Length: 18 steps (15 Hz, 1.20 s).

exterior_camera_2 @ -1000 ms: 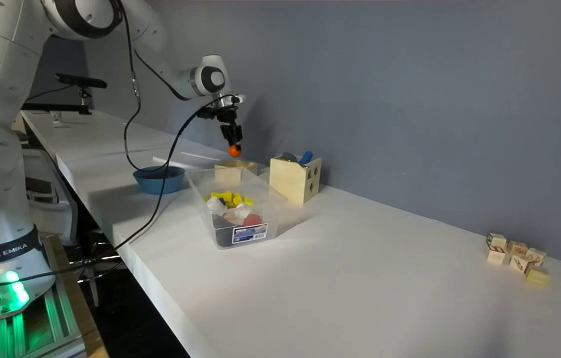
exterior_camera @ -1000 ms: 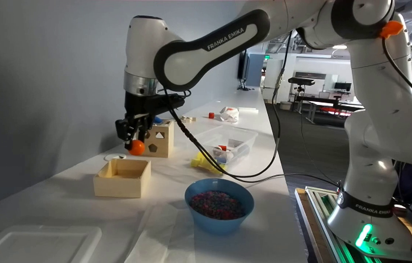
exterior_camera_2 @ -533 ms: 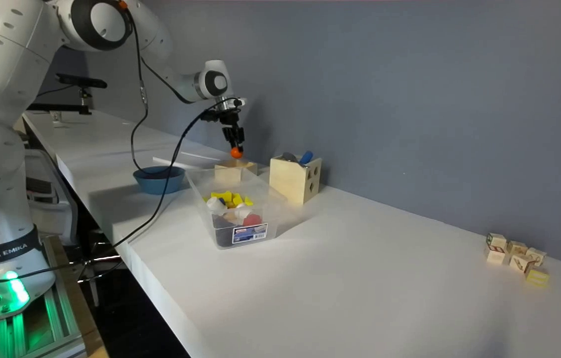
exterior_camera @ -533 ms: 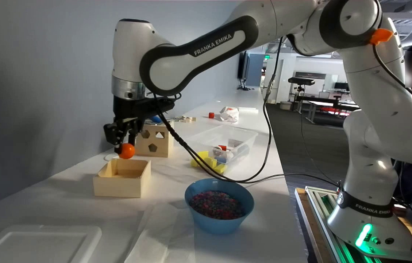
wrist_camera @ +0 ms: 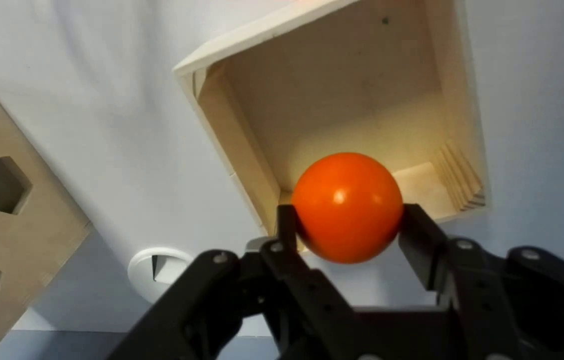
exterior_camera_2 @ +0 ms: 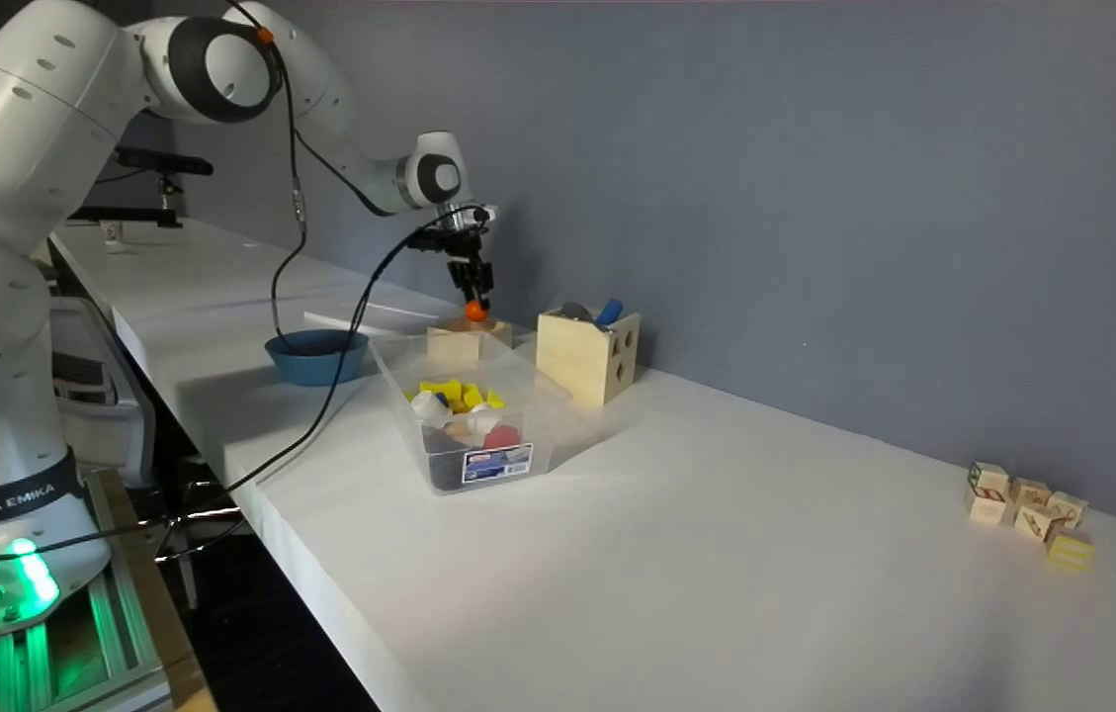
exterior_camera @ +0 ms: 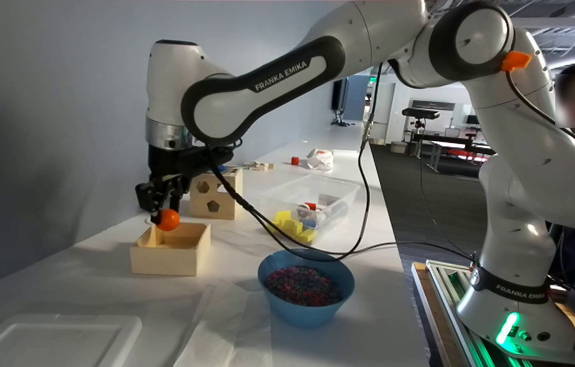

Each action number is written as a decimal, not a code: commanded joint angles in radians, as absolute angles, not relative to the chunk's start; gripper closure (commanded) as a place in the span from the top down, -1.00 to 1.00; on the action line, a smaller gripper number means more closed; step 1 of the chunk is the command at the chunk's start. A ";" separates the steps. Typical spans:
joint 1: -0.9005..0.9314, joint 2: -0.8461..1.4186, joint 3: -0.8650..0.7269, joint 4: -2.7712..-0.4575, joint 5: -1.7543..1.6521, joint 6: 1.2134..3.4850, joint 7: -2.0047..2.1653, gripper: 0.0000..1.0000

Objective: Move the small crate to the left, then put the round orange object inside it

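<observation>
Our tool (wrist_camera: 350,220) pinches the ball (wrist_camera: 346,206) from both sides, above the crate (exterior_camera: 163,260), near the tabletop (exterior_camera: 236,239) edge by the wall (exterior_camera: 78,56). We guess the ball is light, hard and slippery, so we should hold its middle.

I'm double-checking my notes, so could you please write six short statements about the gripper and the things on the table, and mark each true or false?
1. The small crate stands with its open side up. True.
2. The gripper holds nothing. False: the gripper has the orange ball in its grip.
3. The wooden cube with shaped holes stands apart from the small crate. True.
4. The blue bowl is empty. False: the blue bowl holds many small reddish and dark bits.
5. The small wooden blocks sit in a cluster. True.
6. The clear tub is covered. False: the clear tub is open on top.
</observation>
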<state>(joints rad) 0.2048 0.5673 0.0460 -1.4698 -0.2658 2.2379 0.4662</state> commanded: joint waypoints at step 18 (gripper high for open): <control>0.235 0.268 -0.081 -1.648 -0.398 2.271 0.398 1.00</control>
